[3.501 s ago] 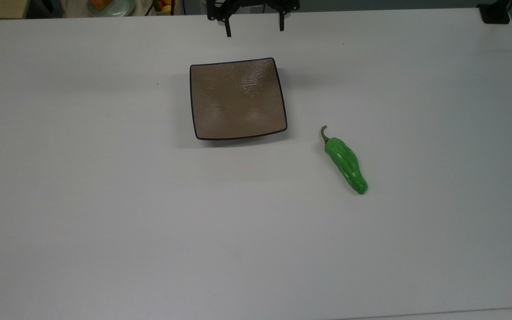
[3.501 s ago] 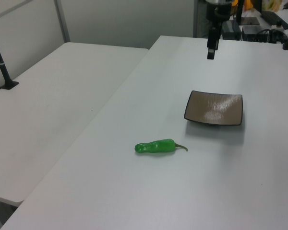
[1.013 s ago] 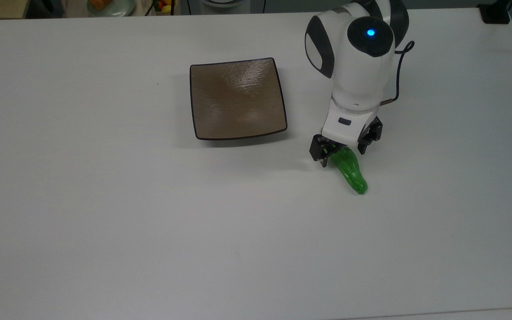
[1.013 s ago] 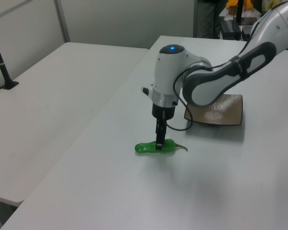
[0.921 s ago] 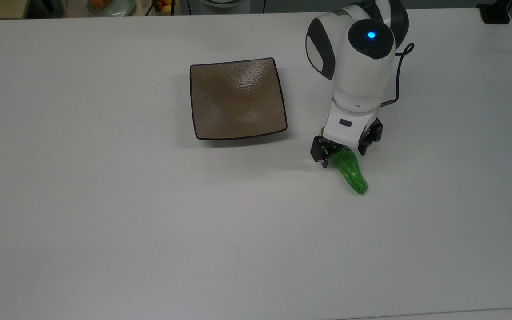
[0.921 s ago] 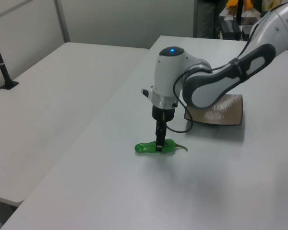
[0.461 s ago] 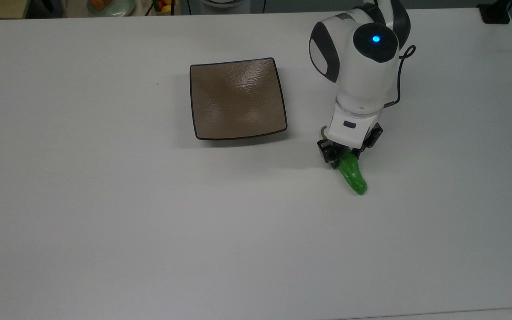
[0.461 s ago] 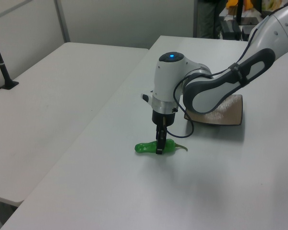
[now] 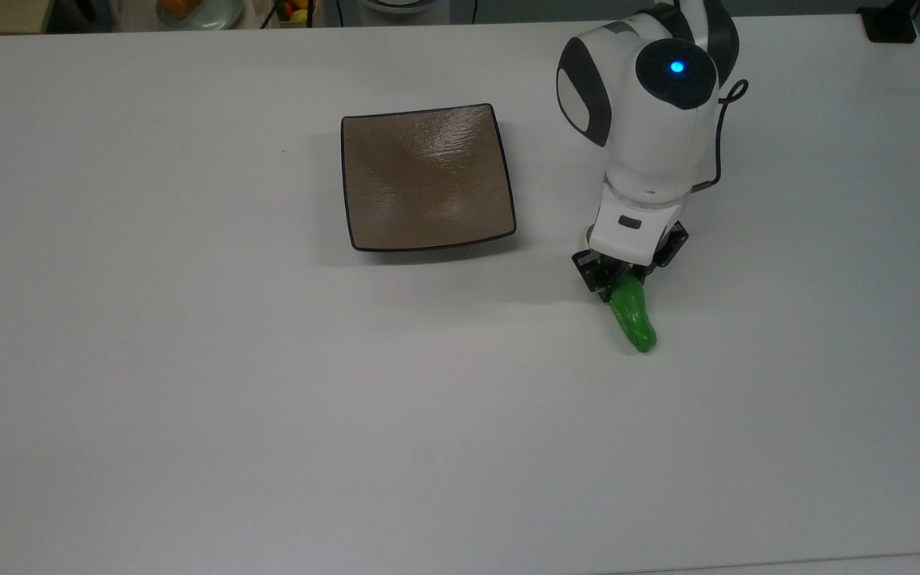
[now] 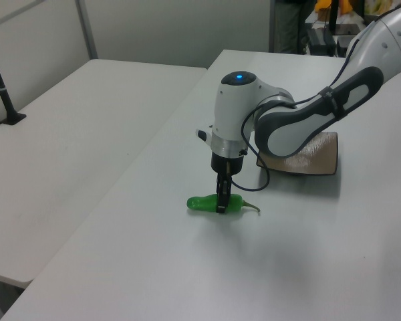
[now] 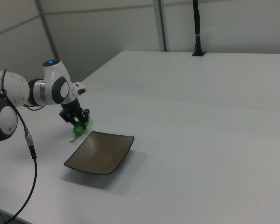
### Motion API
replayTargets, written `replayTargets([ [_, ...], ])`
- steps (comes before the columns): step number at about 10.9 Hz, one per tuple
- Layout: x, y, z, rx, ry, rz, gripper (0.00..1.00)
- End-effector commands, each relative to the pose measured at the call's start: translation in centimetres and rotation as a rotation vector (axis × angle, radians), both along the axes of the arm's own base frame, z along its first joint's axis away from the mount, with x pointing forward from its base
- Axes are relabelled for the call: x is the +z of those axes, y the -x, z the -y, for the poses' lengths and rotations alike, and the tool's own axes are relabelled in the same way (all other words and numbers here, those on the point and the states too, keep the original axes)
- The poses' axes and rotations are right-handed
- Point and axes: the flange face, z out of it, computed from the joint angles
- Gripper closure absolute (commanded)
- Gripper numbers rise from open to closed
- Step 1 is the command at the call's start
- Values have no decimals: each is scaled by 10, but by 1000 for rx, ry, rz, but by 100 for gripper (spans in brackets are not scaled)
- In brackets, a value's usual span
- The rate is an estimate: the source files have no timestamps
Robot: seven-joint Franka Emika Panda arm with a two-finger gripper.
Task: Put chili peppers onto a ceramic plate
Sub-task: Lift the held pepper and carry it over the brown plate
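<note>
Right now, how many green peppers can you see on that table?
1. The pepper lies on the table, pinched by the gripper, to the top view's right of the empty plate.

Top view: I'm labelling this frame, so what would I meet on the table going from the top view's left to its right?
Ceramic plate → gripper closed on the chili pepper, whose green tip reaches a little further to the top view's right.
</note>
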Motion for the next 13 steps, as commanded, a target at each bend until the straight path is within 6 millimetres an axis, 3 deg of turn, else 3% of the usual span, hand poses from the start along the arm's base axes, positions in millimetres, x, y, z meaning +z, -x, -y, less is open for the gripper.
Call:
replayTargets([
  [1, 38, 10, 2, -1, -7, 12, 100],
  [2, 57, 14, 6, -7, 0, -5, 100],
  [5, 149, 42, 31, -55, 16, -56, 100],
  [7, 188, 63, 59, -74, 45, -117, 100],
  [11, 222, 105, 118, -119, 107, -254, 100],
  [13, 218, 119, 157, -93, 117, -296, 100],
])
